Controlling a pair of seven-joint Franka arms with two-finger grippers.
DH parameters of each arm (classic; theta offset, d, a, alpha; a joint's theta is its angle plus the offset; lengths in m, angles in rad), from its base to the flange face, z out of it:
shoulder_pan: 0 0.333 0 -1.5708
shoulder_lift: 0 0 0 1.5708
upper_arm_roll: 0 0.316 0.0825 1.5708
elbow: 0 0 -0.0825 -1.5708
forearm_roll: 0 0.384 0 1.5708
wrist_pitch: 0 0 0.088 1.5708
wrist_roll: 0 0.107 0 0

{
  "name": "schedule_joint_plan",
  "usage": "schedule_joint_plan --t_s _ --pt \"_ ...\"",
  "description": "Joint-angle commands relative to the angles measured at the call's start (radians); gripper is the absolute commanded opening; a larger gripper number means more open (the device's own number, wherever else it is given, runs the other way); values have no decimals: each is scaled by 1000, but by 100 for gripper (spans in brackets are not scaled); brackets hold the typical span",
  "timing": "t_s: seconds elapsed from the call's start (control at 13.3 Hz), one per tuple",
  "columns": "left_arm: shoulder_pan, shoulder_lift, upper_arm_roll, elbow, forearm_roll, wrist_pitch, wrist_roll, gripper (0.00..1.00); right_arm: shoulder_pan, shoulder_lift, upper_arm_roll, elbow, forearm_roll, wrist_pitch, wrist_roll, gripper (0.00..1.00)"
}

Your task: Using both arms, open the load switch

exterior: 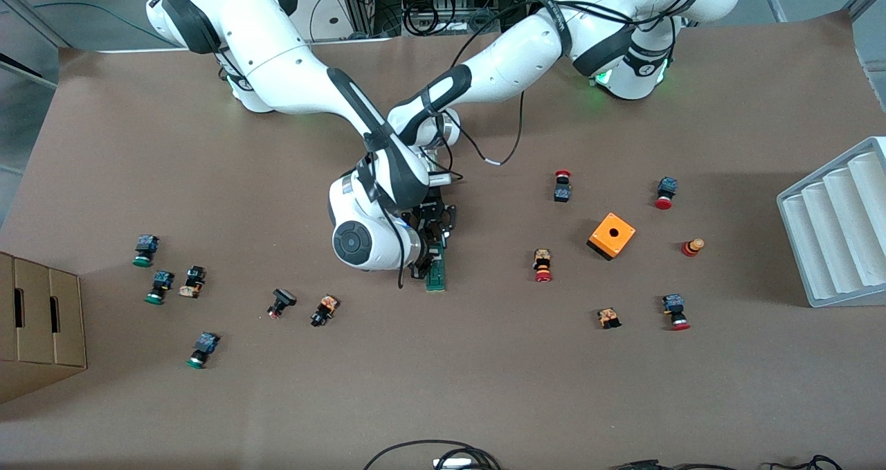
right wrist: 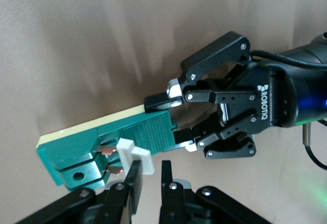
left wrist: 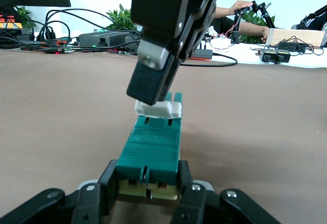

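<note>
Where both arms meet mid-table in the front view, the load switch (exterior: 436, 274) lies under them. From the left wrist, the left gripper (left wrist: 148, 193) clamps the switch's end. From the right wrist, the right gripper (right wrist: 148, 175) pinches together on the white tab (right wrist: 137, 156).

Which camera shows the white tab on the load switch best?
The right wrist view: the white tab shows whole on the load switch. The left wrist view shows it partly covered; the front view hides it.
</note>
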Motion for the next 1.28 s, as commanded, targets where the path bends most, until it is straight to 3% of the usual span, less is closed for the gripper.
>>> schedule_joint_plan --t_s 0.0,1.05,1.13,1.2 --pt "0 17 -4 16 -2 -6 2 51 -2 -30 25 -72 -43 50 -5 22" --pt "1 17 -4 16 -2 -4 17 51 -10 -24 27 -77 -52 70 -16 17" --pt "1 17 -4 16 -2 -6 17 51 -11 -30 27 -71 -52 70 -13 18" --pt "1 17 -4 16 -2 -4 19 51 -16 -44 25 -65 -52 64 -9 31"
